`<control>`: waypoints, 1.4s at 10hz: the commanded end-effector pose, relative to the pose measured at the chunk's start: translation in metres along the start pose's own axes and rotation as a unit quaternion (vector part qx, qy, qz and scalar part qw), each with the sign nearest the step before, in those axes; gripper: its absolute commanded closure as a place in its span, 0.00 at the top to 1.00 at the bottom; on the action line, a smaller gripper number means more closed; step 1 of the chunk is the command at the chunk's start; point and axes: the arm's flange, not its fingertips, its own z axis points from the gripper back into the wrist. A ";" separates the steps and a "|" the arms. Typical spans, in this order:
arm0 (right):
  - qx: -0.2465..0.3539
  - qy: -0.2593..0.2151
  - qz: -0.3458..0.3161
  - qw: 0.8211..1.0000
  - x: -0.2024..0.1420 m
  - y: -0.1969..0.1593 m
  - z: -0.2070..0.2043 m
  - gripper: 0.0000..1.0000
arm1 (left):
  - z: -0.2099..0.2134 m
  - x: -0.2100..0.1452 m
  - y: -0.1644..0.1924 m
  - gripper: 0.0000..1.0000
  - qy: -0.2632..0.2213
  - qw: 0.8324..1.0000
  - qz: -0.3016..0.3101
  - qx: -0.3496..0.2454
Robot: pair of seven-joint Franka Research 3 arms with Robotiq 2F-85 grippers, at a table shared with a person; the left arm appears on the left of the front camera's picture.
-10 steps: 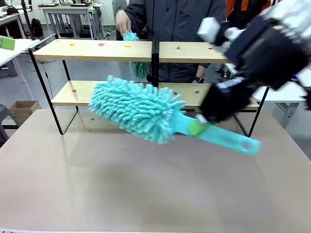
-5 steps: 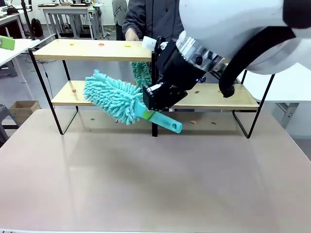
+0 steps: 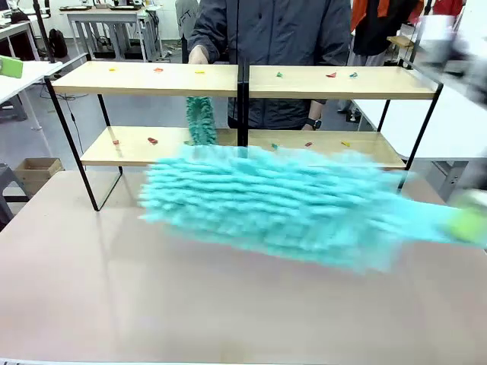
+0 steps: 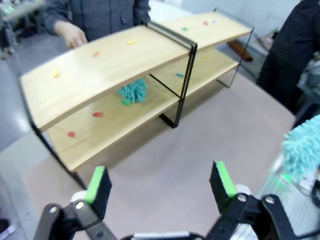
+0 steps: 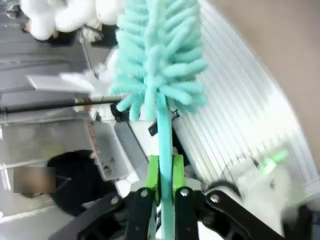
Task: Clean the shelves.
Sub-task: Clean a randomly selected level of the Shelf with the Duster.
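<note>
The right pincer [image 5: 166, 172] is clamped shut on the flat handle [image 5: 165, 135] of a turquoise microfibre duster [image 3: 266, 201], its 2 green pads pressed on either face just below the fluffy head. Gripping that low leaves the whole head free to sweep. In the front view the duster is a broad, motion-smeared band over the tabletop [image 3: 152, 304], on the robot's side of the shelves [image 3: 144, 78]. As far as the blur lets me judge, it is not touching them, and it looks mid-swing rather than wiping.

The shelves stand across the far part of the tabletop, 2 tiers of light-wood boards on a black frame. Small coloured scraps [image 3: 152, 141] (red, yellow, green) lie scattered on both tiers, so the cleaning is not yet finished. Behind them a person's hand [image 3: 199, 55] holds a second duster [image 3: 202, 118] that hangs between the tiers toward the lower left board, probably sharing the work from that side.

The left pincer [image 4: 160, 180] is wide open and empty, hovering above the tabletop well apart from the shelves, out of the sweeping arm's way.
</note>
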 end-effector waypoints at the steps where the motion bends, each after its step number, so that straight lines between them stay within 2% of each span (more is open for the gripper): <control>1: -0.032 -0.079 -0.086 0.993 -0.042 -0.029 0.044 0.12 | -0.001 -0.001 0.001 1.00 -0.002 1.000 -0.004 -0.005; 2: -0.031 -0.122 -0.098 0.987 -0.066 -0.039 0.057 0.12 | -0.001 -0.001 0.001 1.00 -0.002 1.000 -0.004 -0.005; 3: -0.040 -0.187 -0.130 0.973 -0.091 -0.056 0.069 0.12 | -0.001 -0.001 0.001 1.00 -0.002 1.000 -0.004 -0.005; 4: -0.057 -0.219 -0.165 0.960 -0.089 -0.066 0.063 0.12 | -0.001 -0.001 0.001 1.00 -0.002 1.000 -0.004 -0.005; 5: -0.028 -0.132 -0.118 0.984 -0.095 -0.038 0.065 0.12 | -0.001 -0.001 0.001 1.00 -0.002 1.000 -0.004 -0.005; 6: -0.028 -0.132 -0.118 0.984 -0.095 -0.038 0.065 0.12 | -0.001 -0.001 0.001 1.00 -0.002 1.000 -0.004 -0.005; 7: -0.039 -0.185 -0.159 0.969 -0.104 -0.058 0.074 0.12 | -0.001 -0.001 0.001 1.00 -0.002 1.000 -0.004 -0.005; 8: -0.020 -0.190 -0.161 0.968 -0.088 -0.068 0.077 0.12 | -0.001 -0.001 0.001 1.00 -0.002 1.000 -0.004 -0.005; 10: -0.011 -0.206 -0.168 0.964 -0.095 -0.077 0.083 0.12 | -0.001 -0.001 0.001 1.00 -0.002 1.000 -0.004 -0.005; 12: -0.006 -0.267 -0.134 0.954 -0.098 -0.069 0.090 0.12 | -0.001 -0.001 0.001 1.00 -0.002 1.000 -0.004 -0.005; 13: -0.003 -0.280 -0.115 0.953 -0.089 -0.070 0.086 0.12 | -0.001 -0.001 0.001 1.00 -0.002 1.000 -0.004 -0.005; 14: -0.007 -0.258 -0.125 0.958 -0.076 -0.074 0.076 0.12 | -0.001 -0.001 0.001 1.00 -0.002 1.000 -0.004 -0.005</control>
